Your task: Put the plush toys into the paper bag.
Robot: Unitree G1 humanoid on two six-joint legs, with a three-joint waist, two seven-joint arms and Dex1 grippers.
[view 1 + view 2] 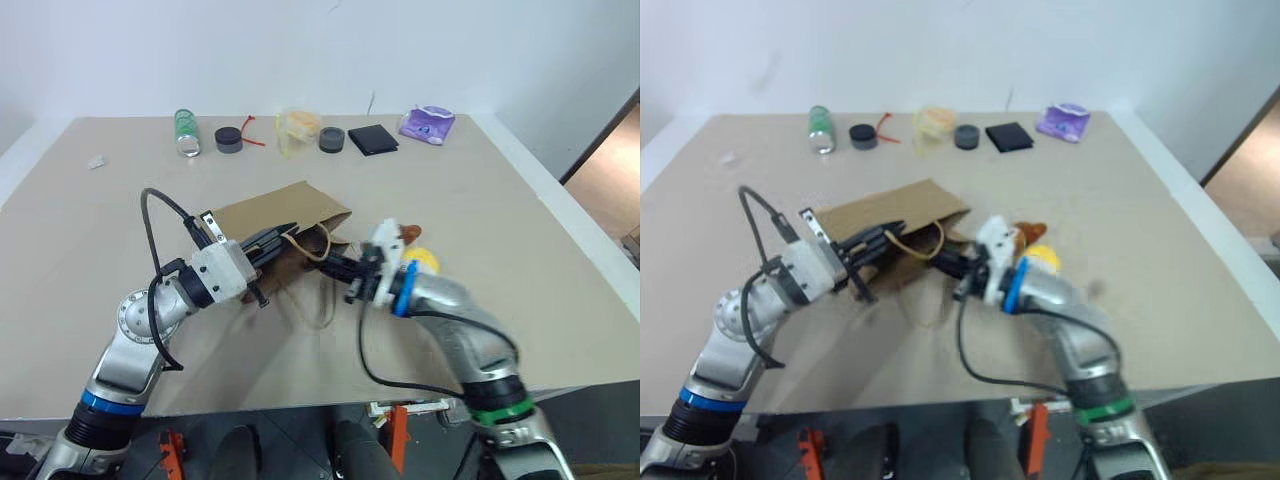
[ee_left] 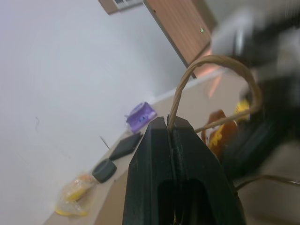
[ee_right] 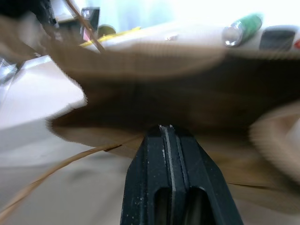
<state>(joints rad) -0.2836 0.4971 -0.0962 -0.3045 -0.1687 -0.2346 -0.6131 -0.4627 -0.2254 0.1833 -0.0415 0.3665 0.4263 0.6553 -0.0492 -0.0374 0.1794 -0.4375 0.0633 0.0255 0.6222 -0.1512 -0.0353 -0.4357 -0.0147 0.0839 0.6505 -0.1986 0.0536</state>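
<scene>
My left end effector [image 2: 169, 127] is clamped shut on one cord handle [image 2: 213, 63] of the paper bag [image 1: 275, 215] — the tan loop rises straight out from between its two black fingers and arcs over. The bag lies near the middle of the desk [image 1: 500, 190], its mouth facing my right arm, with that edge raised a little where I hold the cord. My right end effector [image 3: 166, 129] is also closed, fingers pressed flat together, its tip right at the dark open mouth of the bag; I cannot tell whether it has pinched the paper edge or the second handle [image 1: 322, 300], which trails loose on the desk below it.

The plush toys sit outside the bag, just beside its mouth and behind my right wrist: the brown bear [image 1: 411, 233] with the orange face, and the white-and-yellow ball [image 1: 424, 260] touching it.

Along the far edge of the desk, well apart from the bag, stand a green bottle [image 1: 186, 132], two dark round lids [image 1: 229, 139], a red tie [image 1: 250, 132], a yellowish plastic bag [image 1: 298, 128], a black wallet [image 1: 373, 139] and a purple packet [image 1: 428, 124].
</scene>
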